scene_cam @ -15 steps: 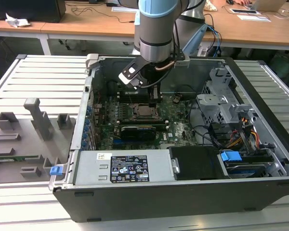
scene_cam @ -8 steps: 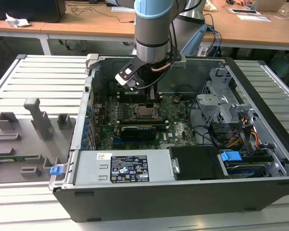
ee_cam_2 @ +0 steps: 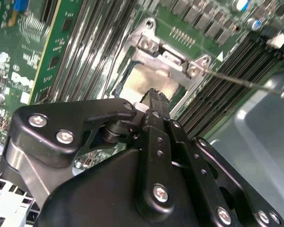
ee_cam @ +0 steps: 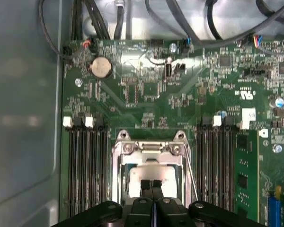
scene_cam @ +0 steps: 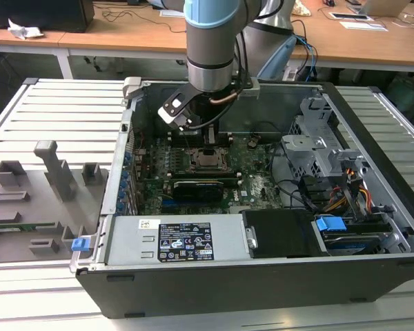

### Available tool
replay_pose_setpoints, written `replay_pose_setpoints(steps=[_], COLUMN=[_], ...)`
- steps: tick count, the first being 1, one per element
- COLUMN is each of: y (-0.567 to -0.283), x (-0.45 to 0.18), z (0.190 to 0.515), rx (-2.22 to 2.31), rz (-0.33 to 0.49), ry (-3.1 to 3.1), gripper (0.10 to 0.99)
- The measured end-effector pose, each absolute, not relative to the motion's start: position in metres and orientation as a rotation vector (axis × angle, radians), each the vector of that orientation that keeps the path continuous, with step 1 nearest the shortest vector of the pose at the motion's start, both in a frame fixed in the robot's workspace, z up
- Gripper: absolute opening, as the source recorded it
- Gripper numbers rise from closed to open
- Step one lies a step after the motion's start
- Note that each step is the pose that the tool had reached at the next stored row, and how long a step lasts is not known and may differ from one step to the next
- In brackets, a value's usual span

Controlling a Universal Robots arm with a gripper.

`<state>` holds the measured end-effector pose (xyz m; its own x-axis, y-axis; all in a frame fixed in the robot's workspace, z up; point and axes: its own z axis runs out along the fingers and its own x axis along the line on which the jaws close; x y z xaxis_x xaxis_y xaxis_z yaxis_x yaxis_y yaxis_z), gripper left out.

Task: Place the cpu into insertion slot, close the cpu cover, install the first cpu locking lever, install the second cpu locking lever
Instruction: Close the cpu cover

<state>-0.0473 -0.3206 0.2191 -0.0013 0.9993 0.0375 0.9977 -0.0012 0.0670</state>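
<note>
Task status: the pale silver-beige square cpu (ee_cam: 135, 172) sits in the square dark, grey-rimmed insertion slot (scene_cam: 208, 160). The thin grey metal cpu cover (ee_cam_2: 168, 57) appears to lie flat over it, with the chip visible through its window. A thin wire locking lever (ee_cam_2: 241, 82) juts away from the slot's corner and is judged unlatched. The other lever's state cannot be told.

Arm pose: the black gripper (ee_cam: 151, 185) hangs directly above the slot, with the grey-and-blue arm (scene_cam: 208, 41) vertical inside the open dark computer case (scene_cam: 262, 289). The jaws are pressed together and hold nothing. Their tips are at or just above the chip; contact is unconfirmed.
</note>
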Motion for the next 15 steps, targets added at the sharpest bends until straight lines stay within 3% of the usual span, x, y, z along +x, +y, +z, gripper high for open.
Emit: replay_pose_setpoints(steps=[15], y=[-0.321], x=[-0.06], z=[0.205], rx=[2.201], rz=[0.115], ry=[2.21], gripper=[0.106])
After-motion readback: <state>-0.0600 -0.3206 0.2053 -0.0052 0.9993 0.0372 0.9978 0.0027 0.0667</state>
